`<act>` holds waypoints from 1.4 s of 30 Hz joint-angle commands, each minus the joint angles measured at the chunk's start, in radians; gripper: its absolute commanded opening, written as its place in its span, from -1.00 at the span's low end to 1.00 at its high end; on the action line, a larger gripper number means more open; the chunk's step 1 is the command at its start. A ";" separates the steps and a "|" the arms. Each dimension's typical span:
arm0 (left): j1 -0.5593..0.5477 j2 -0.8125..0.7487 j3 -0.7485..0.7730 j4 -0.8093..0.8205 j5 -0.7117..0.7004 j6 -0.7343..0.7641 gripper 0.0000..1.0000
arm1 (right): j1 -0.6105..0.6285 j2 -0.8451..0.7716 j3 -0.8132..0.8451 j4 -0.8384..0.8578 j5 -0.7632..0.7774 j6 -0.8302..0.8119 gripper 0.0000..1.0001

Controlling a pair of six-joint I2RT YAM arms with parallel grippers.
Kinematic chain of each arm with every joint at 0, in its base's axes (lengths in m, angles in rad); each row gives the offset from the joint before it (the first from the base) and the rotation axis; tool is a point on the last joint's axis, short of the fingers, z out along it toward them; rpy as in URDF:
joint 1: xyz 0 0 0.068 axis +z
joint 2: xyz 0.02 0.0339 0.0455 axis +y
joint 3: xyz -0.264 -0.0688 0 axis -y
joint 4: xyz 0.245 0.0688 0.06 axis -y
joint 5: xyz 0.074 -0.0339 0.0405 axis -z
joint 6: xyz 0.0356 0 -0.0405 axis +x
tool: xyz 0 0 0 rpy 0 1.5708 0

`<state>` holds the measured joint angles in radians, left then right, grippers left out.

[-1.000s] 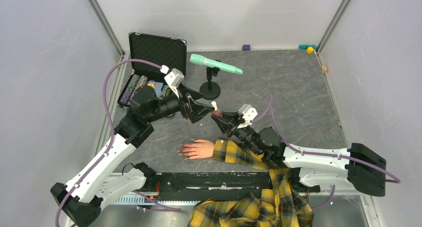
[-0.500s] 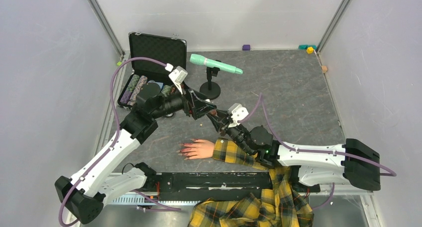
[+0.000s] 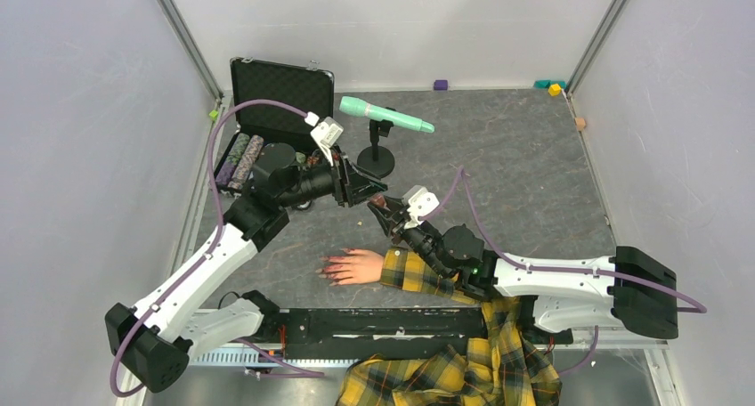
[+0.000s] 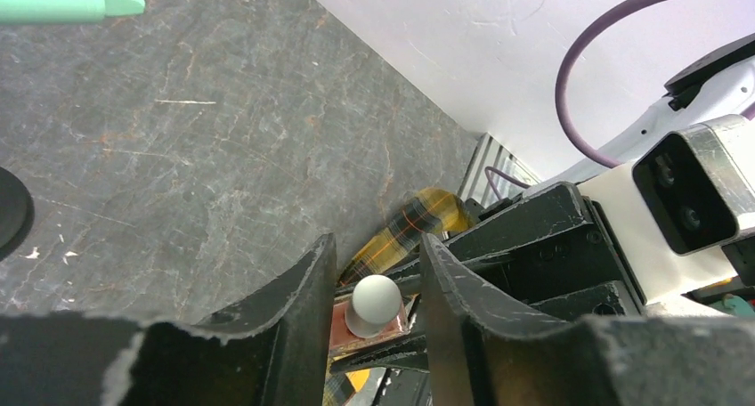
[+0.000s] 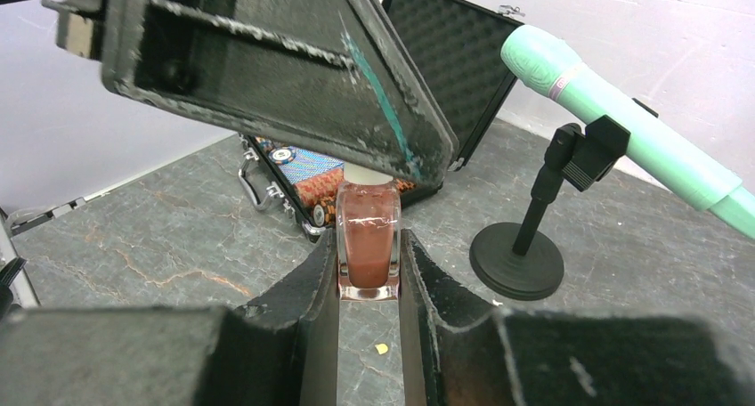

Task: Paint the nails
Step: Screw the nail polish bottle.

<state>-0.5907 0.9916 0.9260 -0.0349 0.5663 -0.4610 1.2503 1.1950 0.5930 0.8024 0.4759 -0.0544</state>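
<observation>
pinching the polish bottle (image 5: 367, 246), the right pincer (image 5: 368, 268) sits apart from the nails (image 3: 328, 268), left pincer (image 4: 376, 256) spread around its cap (image 4: 374, 297).

Reaches in from the near left with the left arm, elbow raised and forearm angled right, left end effector (image 3: 376, 190) turned on its side, jaws parted around the white cap (image 4: 374, 297) with a sliver of gap on each side. Runs the right arm low from the near right, forearm stretched leftward, right end effector (image 3: 381, 208) clamped flat on the glass sides of the polish bottle (image 5: 368, 246). Brings both end effectors tip to tip.
</observation>
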 commanded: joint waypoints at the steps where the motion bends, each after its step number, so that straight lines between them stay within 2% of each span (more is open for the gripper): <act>1: 0.003 0.017 0.022 0.041 0.048 -0.035 -0.19 | 0.006 -0.013 0.039 0.032 0.019 -0.016 -1.00; 5: 0.002 0.020 0.025 0.043 0.059 -0.037 -0.56 | 0.007 -0.023 0.033 0.032 0.019 -0.009 -1.00; 8: 0.000 0.016 0.028 0.043 0.068 -0.037 -0.95 | 0.005 -0.042 0.026 0.031 0.012 0.002 -1.00; 15: 0.000 0.024 0.053 0.040 0.145 -0.014 -0.96 | -0.018 -0.097 0.020 0.012 -0.096 0.034 -1.00; 21: -0.012 0.029 0.076 0.012 0.243 0.022 -0.96 | -0.113 -0.154 -0.012 0.049 -0.379 0.171 -1.00; 26: -0.033 0.032 0.097 -0.027 0.314 0.083 -0.96 | -0.218 -0.179 -0.070 0.186 -0.605 0.330 -1.00; 32: -0.054 0.032 0.143 -0.152 0.392 0.207 -0.96 | -0.293 -0.179 -0.085 0.310 -0.805 0.487 -1.00; 38: -0.062 0.037 0.184 -0.294 0.443 0.338 -0.96 | -0.333 -0.167 -0.085 0.447 -0.928 0.641 -1.00; 42: -0.073 0.046 0.194 -0.329 0.486 0.366 -0.96 | -0.340 -0.150 -0.072 0.489 -0.964 0.699 -1.00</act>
<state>-0.6521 1.0252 1.1084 -0.2054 0.9565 -0.2039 0.9260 1.0550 0.4820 1.0252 -0.4454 0.5365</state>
